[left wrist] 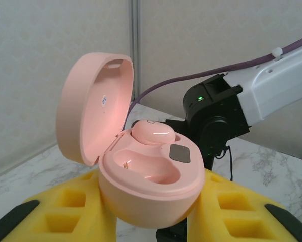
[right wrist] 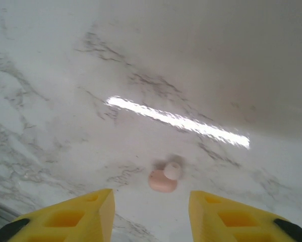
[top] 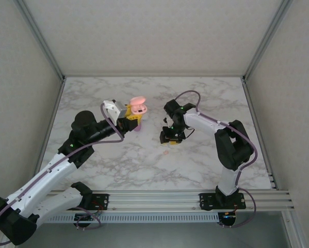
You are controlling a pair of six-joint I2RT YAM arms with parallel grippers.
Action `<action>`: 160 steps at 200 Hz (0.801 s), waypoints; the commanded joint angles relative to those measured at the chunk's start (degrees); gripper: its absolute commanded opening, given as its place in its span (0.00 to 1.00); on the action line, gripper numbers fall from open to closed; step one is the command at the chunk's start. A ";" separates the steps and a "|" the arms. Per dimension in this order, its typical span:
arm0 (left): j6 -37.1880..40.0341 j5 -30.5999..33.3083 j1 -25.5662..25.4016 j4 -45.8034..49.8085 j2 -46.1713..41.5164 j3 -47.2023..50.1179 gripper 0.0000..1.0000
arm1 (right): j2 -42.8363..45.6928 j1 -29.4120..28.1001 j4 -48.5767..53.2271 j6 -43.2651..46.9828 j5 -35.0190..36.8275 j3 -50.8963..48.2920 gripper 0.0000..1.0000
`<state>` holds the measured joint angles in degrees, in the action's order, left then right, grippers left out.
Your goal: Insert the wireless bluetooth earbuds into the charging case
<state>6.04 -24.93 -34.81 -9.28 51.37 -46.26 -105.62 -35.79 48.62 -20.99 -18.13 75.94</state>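
My left gripper [left wrist: 151,214] is shut on the peach-pink charging case [left wrist: 151,189], its yellow fingers [left wrist: 65,212] pressing both sides. The lid [left wrist: 95,106] stands open. One pink earbud [left wrist: 153,132] sits in the far slot; the near slot [left wrist: 145,166] holds nothing. From above, the case [top: 137,106] hangs over the table's middle left. My right gripper [right wrist: 151,214] is open just above the marble, its jaws partly apart with nothing between them. A second pink earbud [right wrist: 164,180] with a white tip lies on the table just ahead of it, seen from above as a small earbud [top: 165,153].
The marble table [top: 195,98] is walled by grey panels at the back and both sides. A small purple object [top: 137,127] sits under my left gripper. The right arm's black wrist [left wrist: 211,111] is to the right of the case.
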 commanded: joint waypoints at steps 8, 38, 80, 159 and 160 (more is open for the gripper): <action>0.52 1.15 -0.17 0.74 -1.47 -1.28 0.18 | -4.88 -0.42 -1.17 8.26 -4.72 3.73 0.44; 0.40 1.20 -0.17 1.46 -1.55 -1.64 0.18 | -8.87 -0.43 -2.28 7.89 -7.82 5.57 0.44; 0.39 1.11 -0.17 1.19 -1.02 -1.81 0.18 | -10.22 -0.43 -4.58 6.27 -10.68 3.12 0.42; 0.10 0.41 -0.17 0.75 0.17 -2.30 0.18 | -6.17 -0.49 -3.63 5.66 -8.78 -2.52 0.42; 0.10 0.36 -0.17 0.75 0.19 -2.32 0.17 | -6.13 -0.45 -3.67 5.64 -8.77 -2.54 0.42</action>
<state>6.02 -24.71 -34.83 -7.42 51.44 -46.41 -114.06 -35.79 42.83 -14.98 -27.22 75.05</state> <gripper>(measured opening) 0.334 0.412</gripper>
